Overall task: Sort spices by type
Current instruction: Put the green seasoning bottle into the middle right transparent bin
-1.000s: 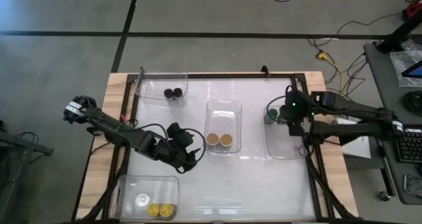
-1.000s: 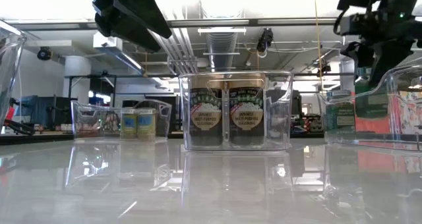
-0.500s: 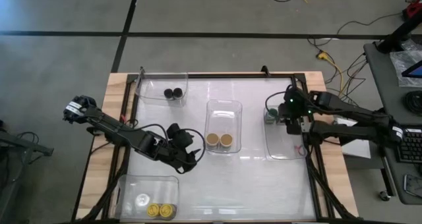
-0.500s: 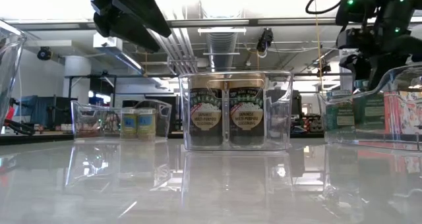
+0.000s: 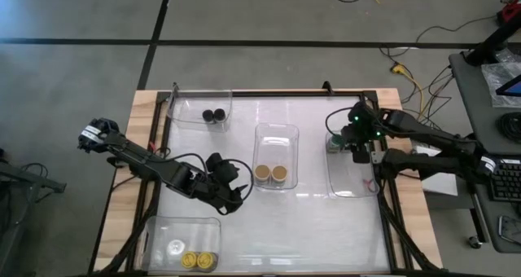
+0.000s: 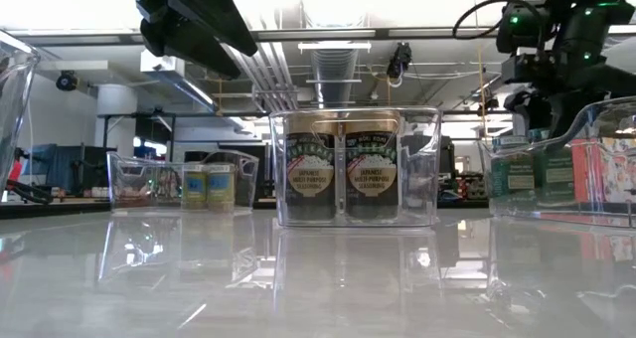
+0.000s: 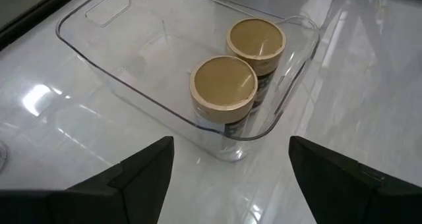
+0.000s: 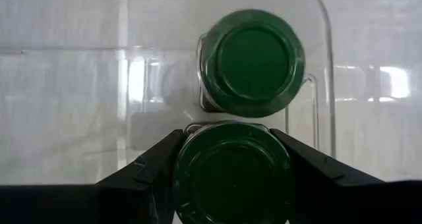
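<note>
Bright, even light pours from overhead and the glossy white desk [image 5: 269,204] throws it straight back. At table height, ceiling strip lights [image 6: 328,47] blaze, the top left washes out, and the near desk blurs into mirror reflections. White glare streaks cross the desk in the left wrist view. Shadows are soft. The right wrist view stays crisp.
</note>
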You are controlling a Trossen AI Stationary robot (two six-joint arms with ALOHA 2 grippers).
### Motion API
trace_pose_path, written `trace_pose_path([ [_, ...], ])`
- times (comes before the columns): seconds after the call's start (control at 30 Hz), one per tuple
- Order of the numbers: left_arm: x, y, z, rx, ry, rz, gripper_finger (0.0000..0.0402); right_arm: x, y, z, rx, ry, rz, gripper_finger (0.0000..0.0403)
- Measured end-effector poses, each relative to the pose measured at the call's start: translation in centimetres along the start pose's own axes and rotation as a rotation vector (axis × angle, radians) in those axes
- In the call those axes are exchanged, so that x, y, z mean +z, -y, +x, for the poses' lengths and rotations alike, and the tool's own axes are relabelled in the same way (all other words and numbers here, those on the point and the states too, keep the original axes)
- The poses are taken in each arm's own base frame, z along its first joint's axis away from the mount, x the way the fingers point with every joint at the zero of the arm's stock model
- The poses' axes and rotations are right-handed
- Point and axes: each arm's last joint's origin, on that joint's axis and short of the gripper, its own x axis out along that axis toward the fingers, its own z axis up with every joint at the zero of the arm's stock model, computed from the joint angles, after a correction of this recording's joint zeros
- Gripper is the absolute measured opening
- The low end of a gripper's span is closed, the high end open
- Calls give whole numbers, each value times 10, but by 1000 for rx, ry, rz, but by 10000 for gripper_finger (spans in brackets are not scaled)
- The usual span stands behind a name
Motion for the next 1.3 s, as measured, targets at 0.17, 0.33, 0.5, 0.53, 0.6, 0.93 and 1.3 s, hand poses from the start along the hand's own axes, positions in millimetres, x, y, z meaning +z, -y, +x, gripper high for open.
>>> trace_pose_path([
  [0.17,0,0,0,-1,0,-5,283,2,1,4,27,-5,0,193],
  [0.33,0,0,0,-1,0,-5,283,2,2,7,27,-2,0,205],
  [0.5,0,1,0,-11,-2,-9,283,0,1,10,30,-11,1,198],
  [0.53,0,1,0,-14,-3,-10,283,0,1,11,27,-8,0,197],
  [0.6,1,1,0,-26,-4,-14,283,0,2,11,24,-4,-1,198],
  [0.93,1,2,0,-33,-12,-13,283,1,2,11,12,8,-6,215],
  [1.3,1,2,0,-33,-13,-12,283,1,4,11,-24,-2,-23,228],
])
